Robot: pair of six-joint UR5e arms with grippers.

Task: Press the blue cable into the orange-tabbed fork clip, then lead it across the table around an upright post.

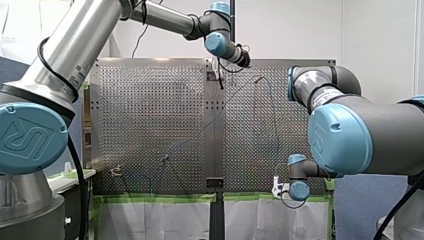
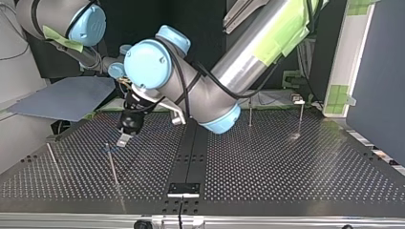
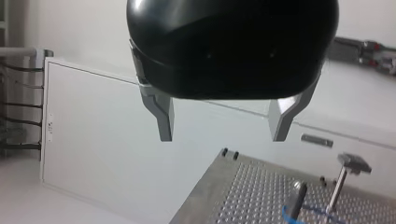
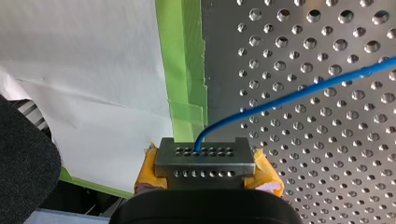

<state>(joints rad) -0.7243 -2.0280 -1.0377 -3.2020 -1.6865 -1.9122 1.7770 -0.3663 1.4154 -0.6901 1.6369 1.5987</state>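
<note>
The cable [image 4: 289,95] is blue and thin, and its end is clamped in the right gripper [image 4: 204,150], whose yellow-padded fingers are closed on it. This is at the table [image 4: 327,154] edge that is nearest in the front view, at that view's right. From there the cable runs away low over the holes. In the front view a thin line climbs from this gripper to the far side, and another thin line goes down toward the view's left, so I judge the cable is already led across the table. In the left wrist view a blue loop lies at the foot of a post [image 3: 297,196], which fits with this. The clip I cannot find with certainty, and no orange tab is clear, so I cannot say if the pressing is done. By my judgement only the last part of the routing and the release are left. The left gripper [image 3: 223,137] hangs high over the far side, its metal fingers wide apart with nothing between them. The table is a metal plate full of holes, with a few thin posts and green tape [image 4: 182,60] along its edge. A white sheet [image 4: 84,70] hangs below that edge, and white walls stand around
</note>
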